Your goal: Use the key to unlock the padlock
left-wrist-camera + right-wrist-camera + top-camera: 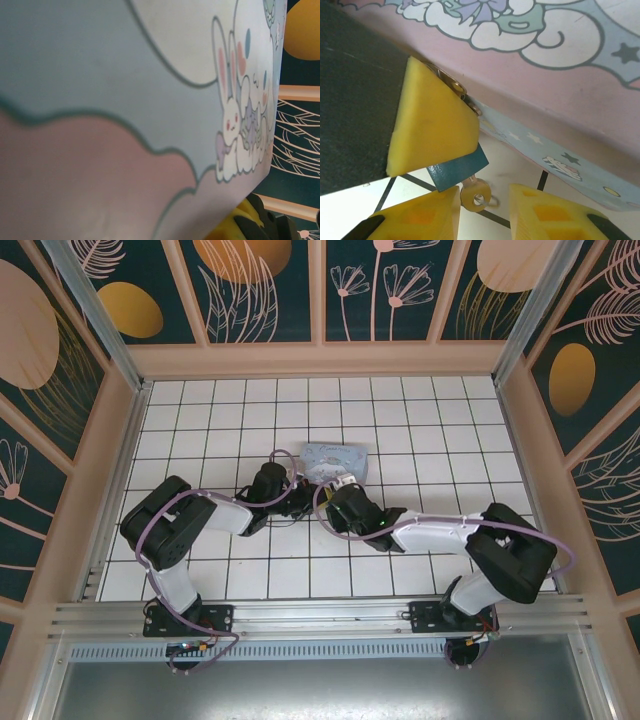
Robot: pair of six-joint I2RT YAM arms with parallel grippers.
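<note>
Left pincer (298,496) clamped on the padlock (461,171) — dark blue body poking out beneath a yellow pad (432,125), brassy parts at that pad's upper edge. Held just beside the lower side of the pastel tin box (560,75), above the tiled tabletop (520,165). Key (476,195) at the padlock's lower end, round head showing. Right pincer (484,197) apart — fingers flanking the key head, with a gap on one side.

Looks like a lab test booth I'm driving: white grid floor (420,430) mid-frame, leaf-print panels (265,300) up top, aluminium rail (320,618) below.
</note>
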